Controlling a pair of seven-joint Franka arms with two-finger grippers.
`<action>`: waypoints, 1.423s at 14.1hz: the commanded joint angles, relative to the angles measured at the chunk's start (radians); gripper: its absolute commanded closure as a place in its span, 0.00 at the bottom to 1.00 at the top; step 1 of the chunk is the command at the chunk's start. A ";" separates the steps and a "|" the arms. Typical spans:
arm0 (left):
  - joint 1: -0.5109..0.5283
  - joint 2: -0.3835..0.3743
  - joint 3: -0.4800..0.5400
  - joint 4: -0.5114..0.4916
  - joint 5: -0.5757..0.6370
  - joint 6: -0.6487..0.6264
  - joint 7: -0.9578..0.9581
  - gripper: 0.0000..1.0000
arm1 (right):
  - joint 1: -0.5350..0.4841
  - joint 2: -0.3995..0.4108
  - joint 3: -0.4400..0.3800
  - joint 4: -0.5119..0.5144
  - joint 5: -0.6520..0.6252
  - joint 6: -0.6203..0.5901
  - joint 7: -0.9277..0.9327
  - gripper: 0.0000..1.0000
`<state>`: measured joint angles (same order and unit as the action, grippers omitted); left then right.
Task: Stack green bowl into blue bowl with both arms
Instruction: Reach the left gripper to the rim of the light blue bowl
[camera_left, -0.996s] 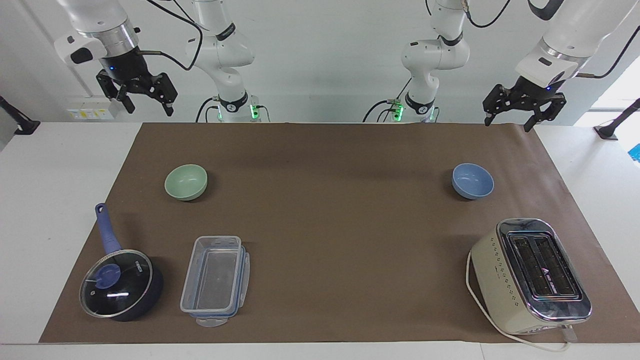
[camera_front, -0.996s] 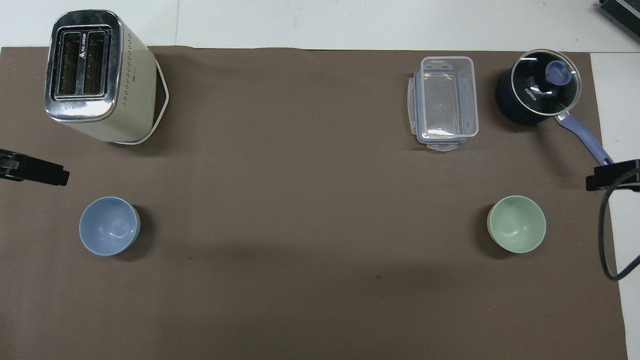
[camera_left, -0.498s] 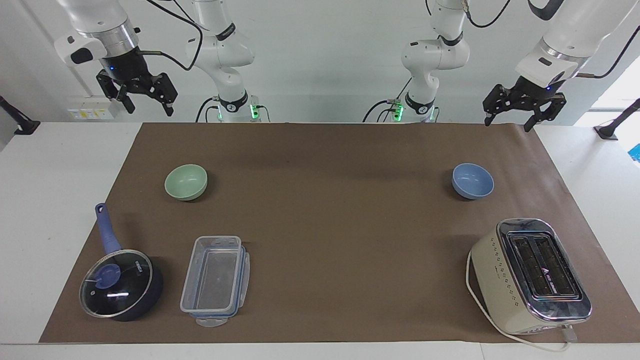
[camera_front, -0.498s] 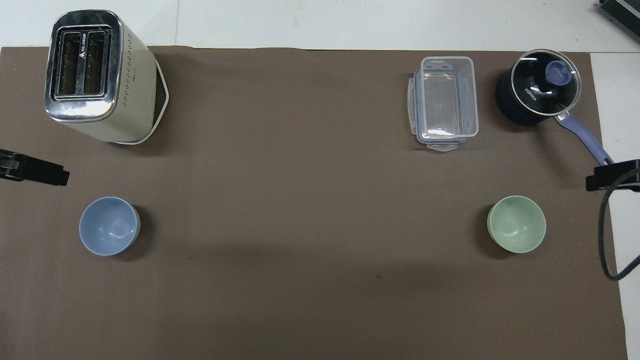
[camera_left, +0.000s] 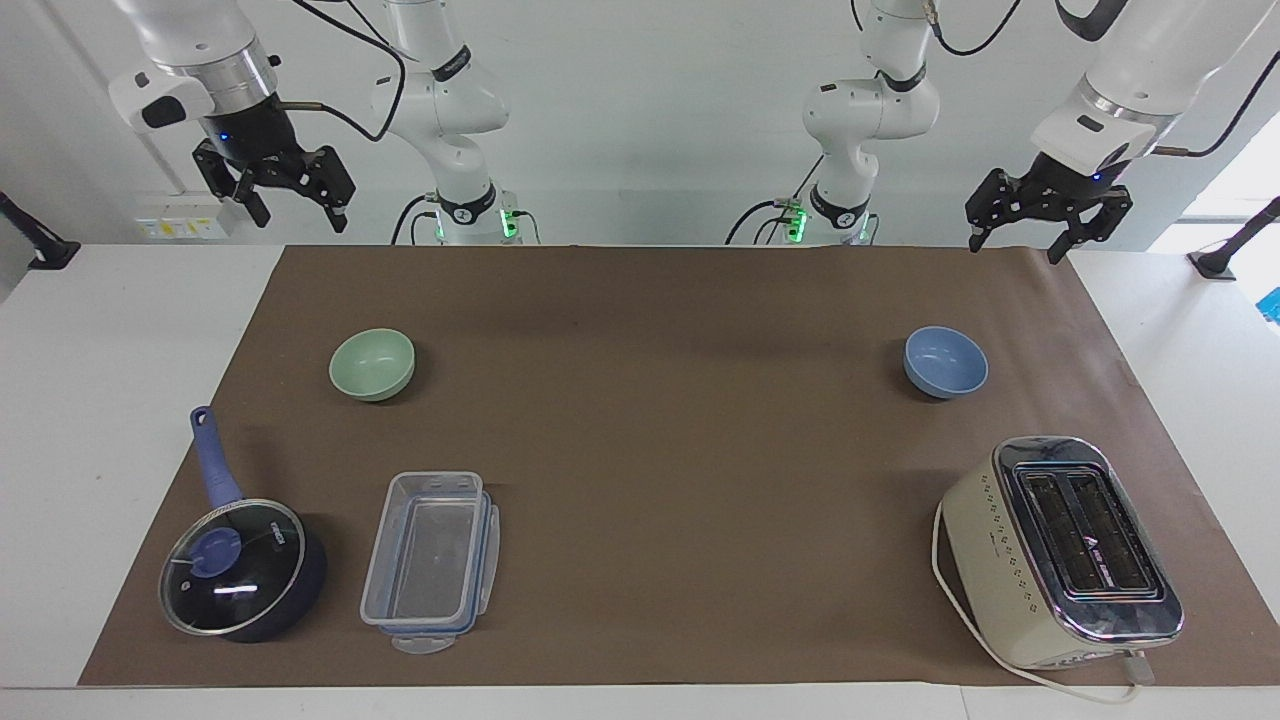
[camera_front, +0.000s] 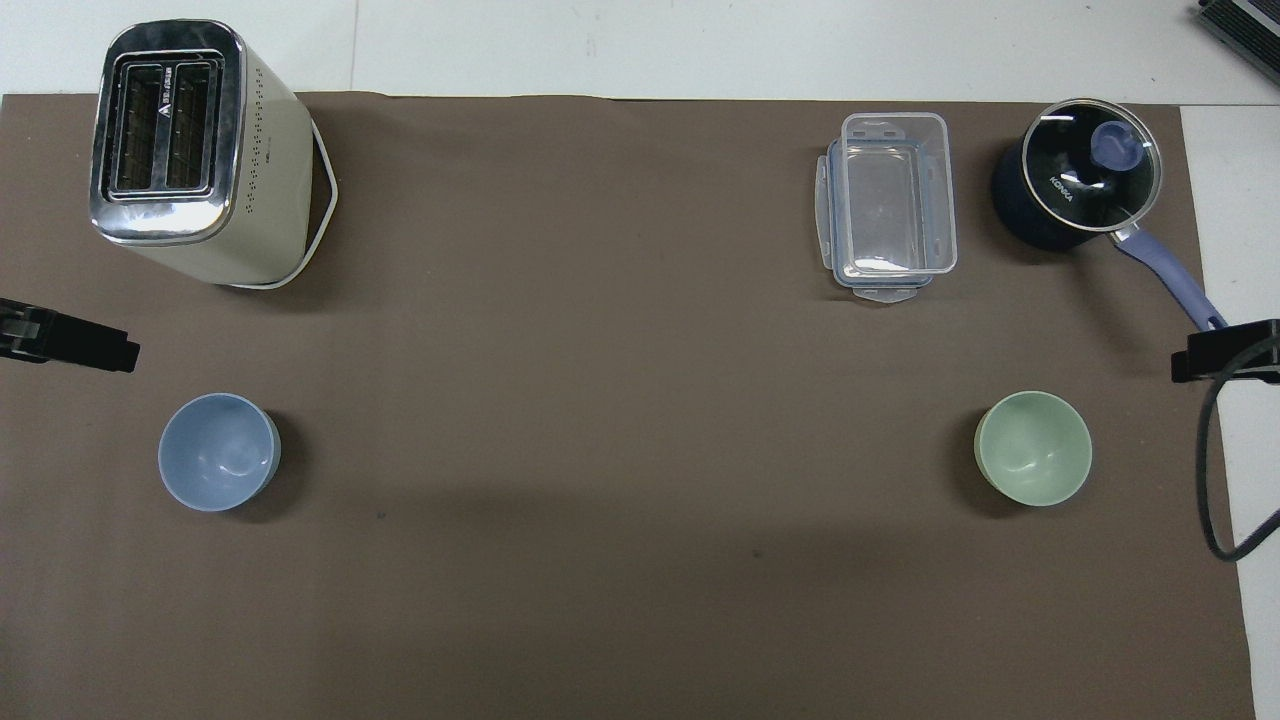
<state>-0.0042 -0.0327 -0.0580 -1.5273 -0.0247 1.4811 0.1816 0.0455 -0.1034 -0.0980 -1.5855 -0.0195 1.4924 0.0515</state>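
— Two bowls are seen on the brown mat (camera_left: 660, 450), well apart. Where is each placed?

— The green bowl (camera_left: 372, 364) is set upright toward the right arm's end of the table, nearer to the robots than the pan (camera_left: 243, 566) and the clear box (camera_left: 430, 560). The blue bowl (camera_left: 945, 361) is set upright toward the left arm's end, nearer to the robots than the toaster (camera_left: 1065, 550). Nothing is held inside either bowl.

— How are the grippers placed?

— The right gripper (camera_left: 292, 205) is raised in the air over the middle of the mat's side at its own end, fingers spread wide, nothing gripped. The left gripper (camera_left: 1018, 238) is hung over the middle of the mat's side at its own end, likewise spread wide and empty. Neither bowl is touched.

— Can any writing be read?

— "KONKA" is printed in white on the pan's glass lid (camera_front: 1092, 164), as read from overhead. A logo with small lettering is marked between the toaster's slots, but it cannot be made out. A blue knob is fitted on the lid, and a white cord (camera_left: 945, 590) is looped around the toaster's base.
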 joint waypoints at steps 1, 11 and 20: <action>0.004 -0.046 0.000 -0.059 0.008 0.004 -0.007 0.00 | -0.015 -0.013 0.004 -0.016 0.021 -0.001 -0.010 0.00; 0.171 -0.104 0.009 -0.406 -0.034 0.315 0.116 0.00 | -0.016 -0.013 0.004 -0.016 0.023 -0.001 -0.010 0.00; 0.263 -0.093 0.010 -0.761 -0.107 0.637 0.254 0.00 | -0.018 -0.013 0.004 -0.016 0.023 -0.001 -0.010 0.00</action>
<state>0.2361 -0.0950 -0.0396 -2.1957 -0.1058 2.0460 0.3904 0.0446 -0.1035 -0.0985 -1.5867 -0.0195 1.4924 0.0515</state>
